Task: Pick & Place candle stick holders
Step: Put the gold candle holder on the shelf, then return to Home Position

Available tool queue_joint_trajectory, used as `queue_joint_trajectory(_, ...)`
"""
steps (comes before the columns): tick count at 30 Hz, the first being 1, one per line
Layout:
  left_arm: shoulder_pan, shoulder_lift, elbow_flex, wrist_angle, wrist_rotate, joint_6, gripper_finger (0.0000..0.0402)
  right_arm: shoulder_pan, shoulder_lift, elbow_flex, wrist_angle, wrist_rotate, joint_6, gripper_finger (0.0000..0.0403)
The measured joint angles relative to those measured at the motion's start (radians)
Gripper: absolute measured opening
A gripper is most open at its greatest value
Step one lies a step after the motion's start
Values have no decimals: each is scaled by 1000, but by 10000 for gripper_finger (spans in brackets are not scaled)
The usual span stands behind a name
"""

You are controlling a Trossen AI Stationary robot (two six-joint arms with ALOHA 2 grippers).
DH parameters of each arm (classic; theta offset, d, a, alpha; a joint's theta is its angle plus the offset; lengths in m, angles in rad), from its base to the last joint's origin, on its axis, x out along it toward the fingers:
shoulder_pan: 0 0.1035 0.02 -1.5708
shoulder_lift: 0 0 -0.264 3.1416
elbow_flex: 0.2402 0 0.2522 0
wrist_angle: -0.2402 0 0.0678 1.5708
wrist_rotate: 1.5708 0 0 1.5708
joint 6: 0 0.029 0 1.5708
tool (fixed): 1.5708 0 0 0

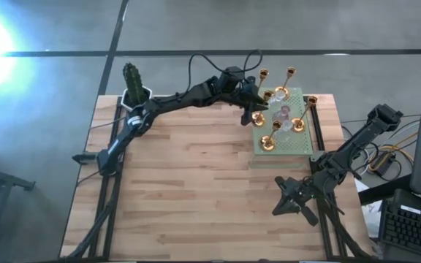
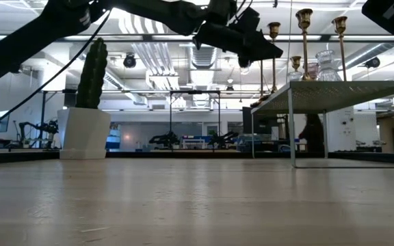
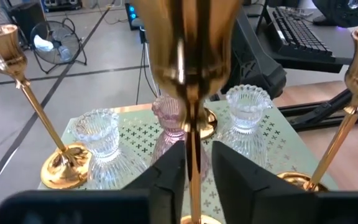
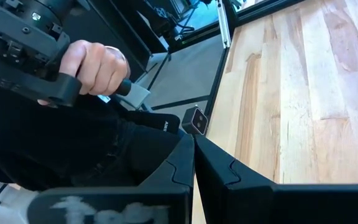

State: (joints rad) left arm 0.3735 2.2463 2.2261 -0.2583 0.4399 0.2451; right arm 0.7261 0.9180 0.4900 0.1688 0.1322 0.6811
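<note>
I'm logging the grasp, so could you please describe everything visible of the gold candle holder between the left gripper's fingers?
The gold candle holder is shiny, polished metal by its look, with a flared cup on top and a thin straight stem. It stands upright at the green stand's left edge. The left gripper straddles the stem with its fingers close on either side; contact cannot be confirmed. Its base is mostly hidden.

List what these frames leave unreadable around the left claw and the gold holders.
- Left claw: fingers flank a gold holder's stem; contact unclear, and its base is cut off by the left wrist view's edge.
- High view: holders on the green stand too small for fine detail.
- Low view: the stand's edge hides the holder bases.
- Right claw: shut, parked; the right wrist view shows no holders.
</note>
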Motion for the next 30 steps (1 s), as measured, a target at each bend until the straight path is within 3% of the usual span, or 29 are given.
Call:
queue_joint_trajectory(10,1,0,-1,25,-14,-23,137,0,0,0,0,0,0,8)
queue_joint_trajectory(19,18,-22,6,-100,-19,-29,220,0,0,0,1,0,0,8)
queue_joint_trajectory(25,34,-117,-5,-241,-29,-37,240,0,0,0,1,0,0,8)
queue_joint_trajectory(30,20,-248,-77,-313,-109,-32,239,0,0,0,2,0,0,8)
